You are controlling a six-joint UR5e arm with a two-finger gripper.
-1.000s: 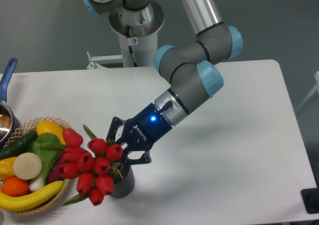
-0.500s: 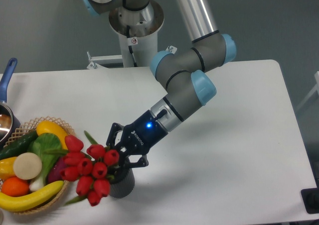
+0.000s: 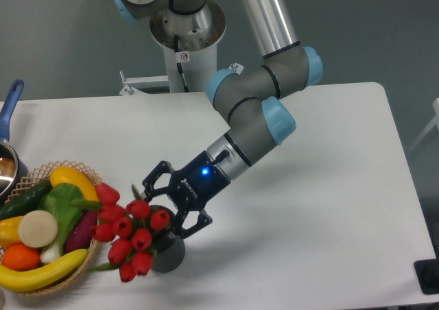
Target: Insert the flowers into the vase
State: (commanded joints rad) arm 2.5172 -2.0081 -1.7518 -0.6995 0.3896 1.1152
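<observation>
The red tulip flowers lean out to the left of the dark grey vase, which stands near the table's front edge. Their buds hang over the basket's right rim, and the stems run back into the vase's mouth, mostly hidden behind the buds. My gripper sits just above and behind the vase. Its black fingers are spread open on either side of the stems and do not press on them.
A woven basket of fruit and vegetables stands at the front left, touching the tulip buds. At the left edge is a pot with a blue handle. The robot's base is at the table's back.
The gripper's fingers have spread apart and let go of the stems. The flowers have dropped lower into the vase.
</observation>
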